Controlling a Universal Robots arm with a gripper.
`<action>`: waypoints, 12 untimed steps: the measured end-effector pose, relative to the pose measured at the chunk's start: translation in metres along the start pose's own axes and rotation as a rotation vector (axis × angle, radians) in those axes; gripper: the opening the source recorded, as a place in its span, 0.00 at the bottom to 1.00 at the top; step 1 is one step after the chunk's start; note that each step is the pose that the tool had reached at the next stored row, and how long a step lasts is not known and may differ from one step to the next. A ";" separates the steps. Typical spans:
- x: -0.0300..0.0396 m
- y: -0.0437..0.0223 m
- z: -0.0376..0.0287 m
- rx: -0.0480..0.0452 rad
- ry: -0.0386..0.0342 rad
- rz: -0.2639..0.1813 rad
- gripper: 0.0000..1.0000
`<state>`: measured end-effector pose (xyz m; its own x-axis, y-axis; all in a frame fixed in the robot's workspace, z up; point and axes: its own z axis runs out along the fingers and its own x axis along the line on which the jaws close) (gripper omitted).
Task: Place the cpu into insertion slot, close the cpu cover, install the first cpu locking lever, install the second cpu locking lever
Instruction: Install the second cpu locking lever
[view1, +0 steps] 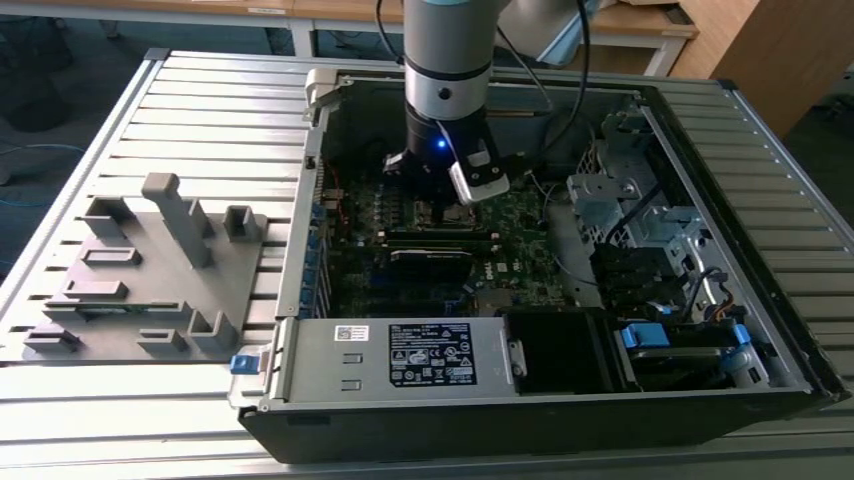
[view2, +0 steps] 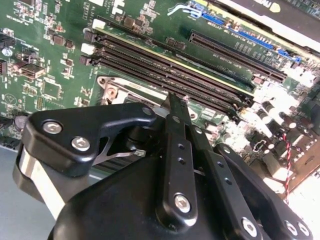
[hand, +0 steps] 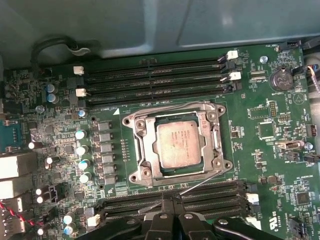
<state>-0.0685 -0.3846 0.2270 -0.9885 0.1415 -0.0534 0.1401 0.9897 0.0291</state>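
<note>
- Clearly, the cpu (hand: 181, 144) lies flat inside the insertion slot (hand: 216, 150) in the first wrist view, with its dull silver top facing up.
- The cpu cover (hand: 145, 150) is down around the chip, and the chip shows through its square window.
- A thin wire locking lever (hand: 200, 183) runs slanted from the side of the socket toward the gripper (hand: 171, 206), and it crosses the memory slots (hand: 175, 200) nearest to the fingers.
- The gripper is just beside the socket, over these memory slots. Its two black fingers stand pressed together with almost no gap between them. I cannot tell if the end of the lever is pinched between the tips or only passes under them.
- In the second wrist view the black body of the gripper (view2: 174, 107) hides most of the socket; one corner of the metal frame (view2: 112, 87) shows beside the long memory slots (view2: 170, 70).
- In the exterior view the arm (view1: 451, 60) reaches straight down into the open computer case (view1: 747, 250), and the gripper (view1: 443, 212) is low over the green motherboard (view1: 521, 260).
- A grey fixture plate (view1: 147, 270) with upright blocks lies on the slatted table (view1: 80, 150), at the exterior view's left, close beside the case.
</note>
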 end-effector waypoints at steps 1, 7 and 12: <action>0.0008 -0.0001 0.0004 -0.0001 -0.0001 0.000 0.10; 0.0076 -0.0012 0.0034 -0.0001 0.0000 0.000 0.10; 0.0086 -0.0015 0.0118 -0.0001 -0.0001 0.000 0.10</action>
<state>-0.0766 -0.3847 0.2147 -0.9885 0.1416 -0.0534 0.1401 0.9897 0.0293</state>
